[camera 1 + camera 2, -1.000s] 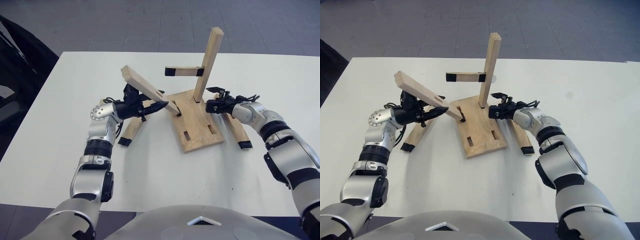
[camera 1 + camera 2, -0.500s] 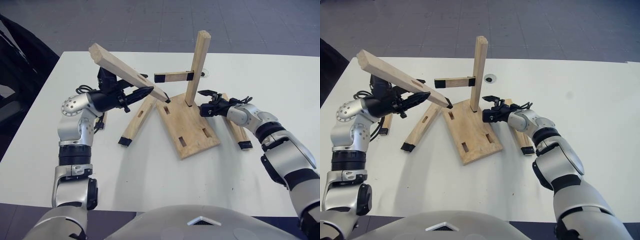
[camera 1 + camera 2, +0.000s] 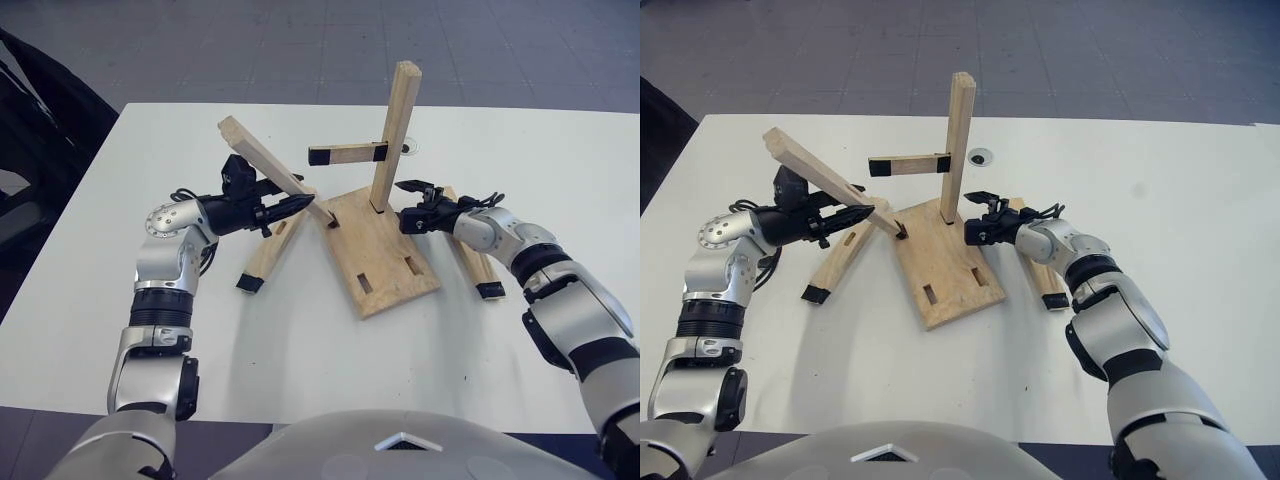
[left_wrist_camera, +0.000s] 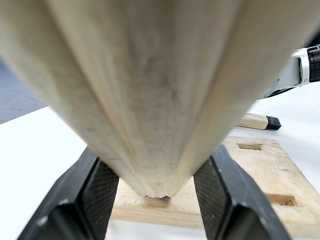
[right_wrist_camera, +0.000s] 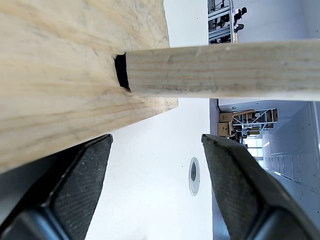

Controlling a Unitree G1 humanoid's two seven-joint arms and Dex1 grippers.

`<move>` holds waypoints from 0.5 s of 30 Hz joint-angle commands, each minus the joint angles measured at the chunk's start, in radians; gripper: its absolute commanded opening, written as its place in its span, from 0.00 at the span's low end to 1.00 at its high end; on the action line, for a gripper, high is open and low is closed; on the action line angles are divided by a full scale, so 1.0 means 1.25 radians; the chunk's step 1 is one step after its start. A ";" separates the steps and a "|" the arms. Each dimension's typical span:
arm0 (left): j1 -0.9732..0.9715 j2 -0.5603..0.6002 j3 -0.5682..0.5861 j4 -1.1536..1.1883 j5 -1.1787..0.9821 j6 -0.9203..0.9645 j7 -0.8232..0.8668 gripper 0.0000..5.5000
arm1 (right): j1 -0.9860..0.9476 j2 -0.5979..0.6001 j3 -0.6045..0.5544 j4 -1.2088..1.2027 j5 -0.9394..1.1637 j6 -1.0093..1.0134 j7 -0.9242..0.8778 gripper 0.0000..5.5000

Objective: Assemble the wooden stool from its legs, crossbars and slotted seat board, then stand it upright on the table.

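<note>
On the white table (image 3: pixel 560 150) the slotted board (image 3: pixel 385 250) lies flat where it lay half a second ago, one upright leg (image 3: pixel 392 130) already standing in a far slot. The second leg (image 3: pixel 262 165) has swung down and in toward the middle over that half second: its upper end is lower and its dark-capped foot now touches the board at the corner slot nearest the robot's left, where a moment before it hung clear above the edge. The leg leans steeply outward, so by the look of it the foot is at the slot but not seated, and it would need tipping upright before it could be pressed home. Two spare legs lie flat either side of the board, one on the left (image 3: pixel 265 255) and one on the right (image 3: pixel 478 265). A short crossbar (image 3: pixel 348 154) juts from the upright leg toward the left, its free end unsupported. The left pincer (image 3: pixel 292 204) is clenched on the leaning leg around the middle of its length. The right pincer (image 3: pixel 408 203) is spread wide, just beside the upright leg's base, gripping nothing.
</note>
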 commanded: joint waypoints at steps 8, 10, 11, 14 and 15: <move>-0.025 0.047 -0.066 0.094 0.070 -0.018 -0.047 0.37 | 0.024 0.004 0.014 0.004 -0.013 0.011 0.011 0.60; -0.026 0.064 -0.082 0.082 0.067 0.006 -0.068 0.37 | 0.024 0.003 0.014 0.004 -0.013 0.012 0.009 0.60; -0.028 0.069 -0.087 0.078 0.066 0.012 -0.074 0.37 | 0.025 0.002 0.013 0.004 -0.013 0.013 0.009 0.60; -0.035 0.079 -0.099 0.052 0.048 0.060 -0.086 0.37 | 0.025 0.003 0.012 0.006 -0.012 0.016 0.009 0.60; -0.036 0.081 -0.101 0.043 0.045 0.072 -0.088 0.37 | 0.025 0.003 0.012 0.006 -0.012 0.017 0.009 0.60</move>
